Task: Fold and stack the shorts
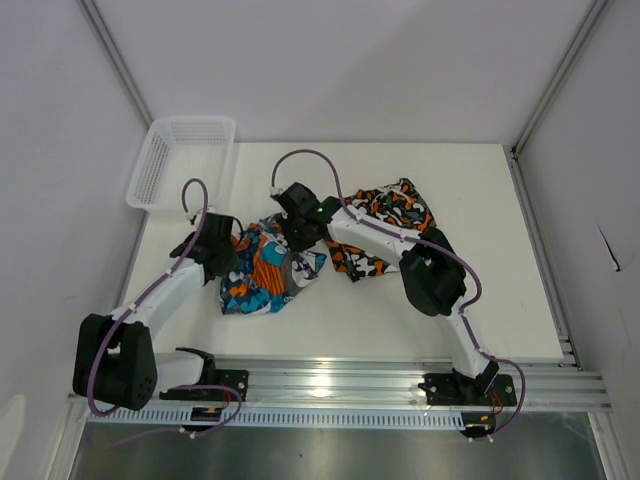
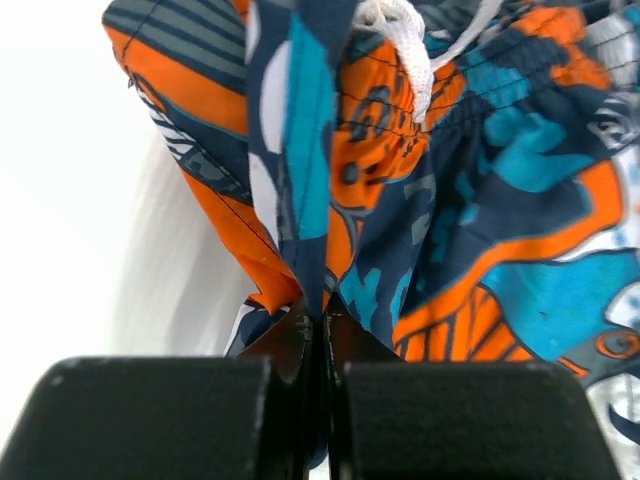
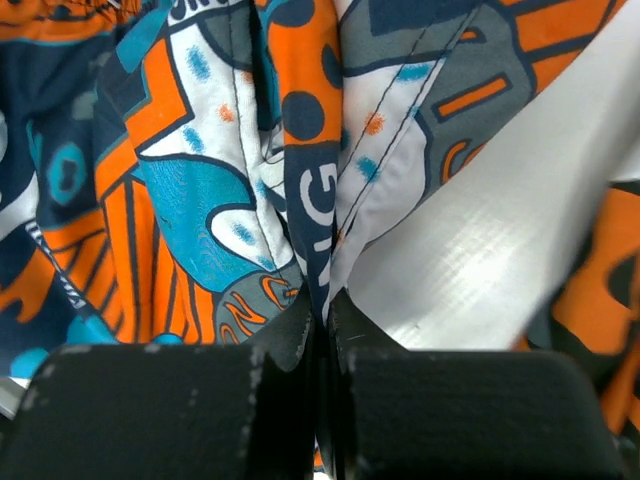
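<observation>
Right up against the left wrist lens, the black two-finger left gripper (image 2: pixel 318 318) has its jaws pressed together. A folded edge of the soft blue-teal, orange and white cartoon-print shorts (image 2: pixel 480 230) is pinched between them, and the fabric rises straight up from the tips in a tight pleat. A white braided drawstring (image 2: pixel 410 50) dangles at the top of that view, over the gathered waistband. Over to the right wrist camera, and it's the same story: the black right gripper (image 3: pixel 320 310) is clamped on another fold of the same cartoon shorts. A stitched seam runs up from its tips, and the bare white table (image 3: pixel 470 240) shows just to the right of the pinch. From above, both arms reach in toward the middle of the table, the left one from the left, the right one bending over from the right. The cartoon shorts lie bunched and unfolded between them, left of centre. The second pair, the orange, black, grey and white camouflage-print fabric shorts (image 1: pixel 392 212), lies crumpled just to the right, partly under the right arm. Whether the two garments touch, I cannot tell. A white plastic mesh basket (image 1: pixel 180 160) sits at the far left corner of the table, apart from both pairs.
</observation>
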Motion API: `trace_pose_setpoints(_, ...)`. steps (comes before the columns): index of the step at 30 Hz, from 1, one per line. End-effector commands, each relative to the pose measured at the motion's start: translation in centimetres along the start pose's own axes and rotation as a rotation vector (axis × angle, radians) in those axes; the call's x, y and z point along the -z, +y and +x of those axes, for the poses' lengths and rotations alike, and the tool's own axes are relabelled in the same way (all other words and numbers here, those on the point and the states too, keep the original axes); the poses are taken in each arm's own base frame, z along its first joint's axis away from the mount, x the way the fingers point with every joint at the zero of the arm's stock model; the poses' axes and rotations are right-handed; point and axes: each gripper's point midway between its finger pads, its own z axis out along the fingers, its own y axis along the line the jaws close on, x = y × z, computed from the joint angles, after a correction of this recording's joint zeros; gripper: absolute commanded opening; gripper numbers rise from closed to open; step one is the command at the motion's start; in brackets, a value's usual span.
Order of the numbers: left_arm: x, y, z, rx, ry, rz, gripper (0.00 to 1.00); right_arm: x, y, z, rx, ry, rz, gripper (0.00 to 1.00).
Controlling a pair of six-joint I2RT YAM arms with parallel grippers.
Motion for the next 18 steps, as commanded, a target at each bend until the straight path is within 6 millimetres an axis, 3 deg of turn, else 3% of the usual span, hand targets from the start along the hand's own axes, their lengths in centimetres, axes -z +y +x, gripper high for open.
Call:
trace_pose_setpoints(1, 2.3, -2.5, -2.9, 0.023, -0.073, 0.055, 0.0, 4.9, -0.5, -4.1, -0.023, -0.091, 0.053, 0.0)
trace_pose_setpoints(7, 4.5, -6.6, -4.1, 0.004, -0.099, 0.132, 0.0, 7.7, -3.6, -5.1, -0.062, -0.103, 0.098, 0.0)
trace_pose_setpoints(9, 4.7, -7.8, -3.5, -0.011, -0.084, 0.141, 0.0, 9.1, -4.4, -5.3, -0.071, -0.115, 0.103, 0.0)
trace_pose_setpoints(10, 5.4, -8.9, -4.3, -0.01, -0.097, 0.163, 0.0, 9.6, -5.0, -5.1, -0.078, -0.11, 0.111, 0.0)
trace_pose_setpoints(14, 6.4, -12.1, -4.3, -0.018, -0.089, 0.217, 0.0, 12.4, -8.1, -5.3, -0.13, -0.137, 0.139, 0.0)
trace_pose_setpoints(15, 6.6, -13.3, -4.1, -0.019, -0.081, 0.236, 0.0, 13.7, -9.4, -5.7, -0.157, -0.158, 0.149, 0.0)
trace_pose_setpoints(18, 7.2, -16.0, -4.2, -0.01, -0.084, 0.276, 0.0, 14.9, -13.0, -4.8, -0.218, -0.15, 0.184, 0.0)
